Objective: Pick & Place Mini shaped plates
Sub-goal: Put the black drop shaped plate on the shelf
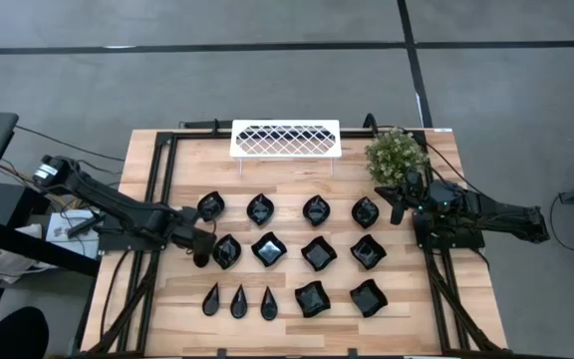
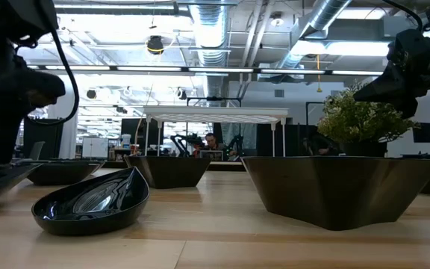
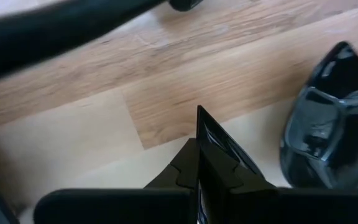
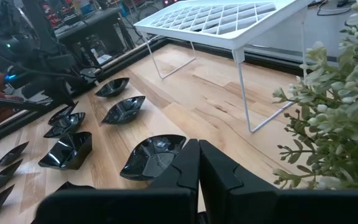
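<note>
Black plates [image 1: 317, 253] laid out in three rows on the wooden worktop [image 1: 292, 189], filling the middle and lower part of the high view: four rounded ones above, one rounded and three squarer ones in the middle row, three teardrops [image 1: 239, 301] and two squarer dishes along the bottom. White rack [image 1: 286, 139] at the top centre, plant [image 1: 395, 154] at the upper right.

Left hand [image 1: 201, 253] low over the worktop at the left end of the middle row, fingers pressed together and pinching a thin glossy plate [image 3: 219, 144] upright on its edge. Next plate [image 1: 227, 250] of that row just beside the hand, to its right; seen large and glossy at the right edge of the left wrist view. Rounded plate [image 1: 210, 207] of the top row just above the hand.

Right hand [image 1: 398, 207] at the right edge of the rows, below the plant, fingers pressed together, holding nothing. Nearest plate [image 1: 365, 211] just to its left, apart from it.
</note>
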You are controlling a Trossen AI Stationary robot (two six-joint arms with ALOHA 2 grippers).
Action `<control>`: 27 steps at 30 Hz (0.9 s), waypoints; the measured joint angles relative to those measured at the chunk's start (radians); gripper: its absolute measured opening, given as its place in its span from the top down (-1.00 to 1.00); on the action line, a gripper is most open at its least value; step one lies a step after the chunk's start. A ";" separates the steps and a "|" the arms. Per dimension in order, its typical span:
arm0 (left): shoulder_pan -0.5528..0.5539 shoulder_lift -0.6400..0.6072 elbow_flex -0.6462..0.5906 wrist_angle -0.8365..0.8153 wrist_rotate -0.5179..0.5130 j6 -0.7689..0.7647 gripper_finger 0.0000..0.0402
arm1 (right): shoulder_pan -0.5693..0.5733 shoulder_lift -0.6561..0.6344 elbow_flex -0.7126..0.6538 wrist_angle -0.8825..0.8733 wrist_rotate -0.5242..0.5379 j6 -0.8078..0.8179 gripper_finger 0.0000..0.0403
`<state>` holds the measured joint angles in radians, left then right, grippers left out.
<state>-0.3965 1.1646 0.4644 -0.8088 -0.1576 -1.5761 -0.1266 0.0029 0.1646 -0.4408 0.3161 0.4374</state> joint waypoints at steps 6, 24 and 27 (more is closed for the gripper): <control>0.000 -0.077 0.000 -0.069 -0.004 -0.003 0.98 | 0.000 0.000 0.000 0.000 0.000 -0.001 1.00; 0.000 -0.167 0.000 -0.074 -0.023 0.000 0.98 | 0.000 0.000 0.000 -0.001 0.000 -0.001 1.00; 0.000 -0.171 0.000 -0.075 -0.030 0.000 0.98 | 0.000 0.000 0.000 -0.001 0.000 -0.001 1.00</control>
<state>-0.3965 0.9936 0.4644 -0.8841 -0.1875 -1.5761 -0.1265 0.0026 0.1646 -0.4416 0.3161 0.4366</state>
